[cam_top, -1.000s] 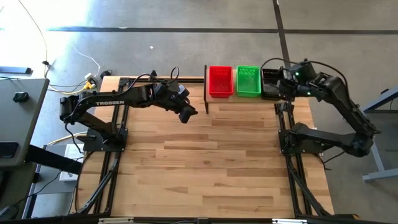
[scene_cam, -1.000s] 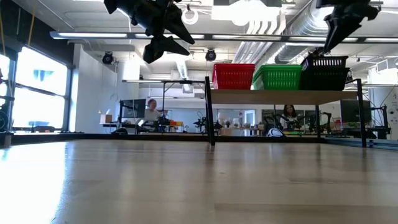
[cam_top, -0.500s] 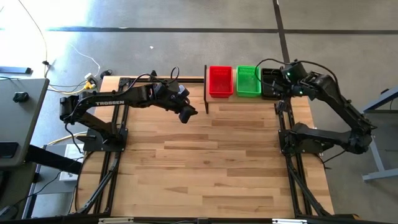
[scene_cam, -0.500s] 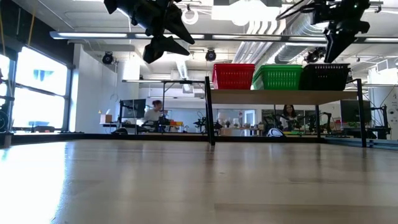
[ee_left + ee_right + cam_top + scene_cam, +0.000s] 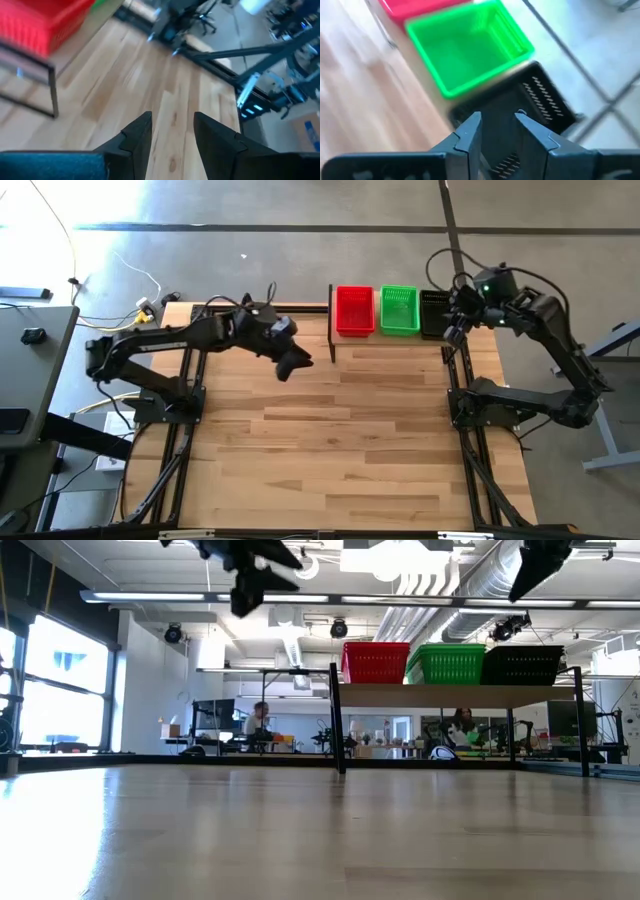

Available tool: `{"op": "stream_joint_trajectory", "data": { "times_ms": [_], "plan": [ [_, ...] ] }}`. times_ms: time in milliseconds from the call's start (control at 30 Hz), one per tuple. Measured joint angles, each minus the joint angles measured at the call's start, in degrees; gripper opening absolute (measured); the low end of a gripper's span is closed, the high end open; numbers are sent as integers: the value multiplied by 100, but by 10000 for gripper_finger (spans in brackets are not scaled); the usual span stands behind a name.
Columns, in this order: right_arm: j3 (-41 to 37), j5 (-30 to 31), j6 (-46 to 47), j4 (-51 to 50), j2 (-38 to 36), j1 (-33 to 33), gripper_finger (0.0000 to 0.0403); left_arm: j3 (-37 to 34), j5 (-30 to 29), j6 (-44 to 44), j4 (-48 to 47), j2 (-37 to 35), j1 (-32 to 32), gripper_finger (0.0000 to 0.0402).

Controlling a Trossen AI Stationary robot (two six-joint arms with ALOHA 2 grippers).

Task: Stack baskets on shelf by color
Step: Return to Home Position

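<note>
Three colours in a row: the red baskets, green baskets and black baskets stand side by side on the shelf at the far edge of the desk, each colour in its own place. How many are nested in each pile cannot be counted from here.

The right gripper hangs just above and beside the black pile at the shelf's end, its fingers parted and holding nothing. The left gripper is raised over the desk near the shelf's other end, beside the red pile, its fingers likewise spread and empty.

The sorting looks finished, with only the arms' retreat left. The risk sits with the right arm. If it swings away low or sideways instead of lifting clear, a finger could clip the black pile's rim and tip it off the open end of the shelf or shove it into the green. The left arm, if it drops carelessly, could knock the shelf's thin post and shake all three piles.
</note>
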Motion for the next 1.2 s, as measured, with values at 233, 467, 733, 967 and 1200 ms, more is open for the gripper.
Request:
{"op": "stream_joint_trajectory", "data": {
  "times_ms": [233, 467, 733, 967, 1200],
  "plan": [
    [30, -912, 1309, 339, -96, 145, 99, -130, -324, 775, -50, -941, -218, 135],
    [10, -810, 2303, 1311, -210, 835, 99, -1187, -1277, 1075, 91, -1967, -762, 135],
    [7, -735, 3207, 2109, -210, 1596, 99, -2652, -1280, 866, 892, -3238, -1027, 135],
    [5, -489, 3632, 2788, -210, 2131, 99, -3791, -1281, 714, 1175, -4515, -1201, 135],
    [3, -466, 3784, 3507, -198, 2504, 99, -4475, -1284, 467, 1259, -5749, -1203, 135]
  ]
}}
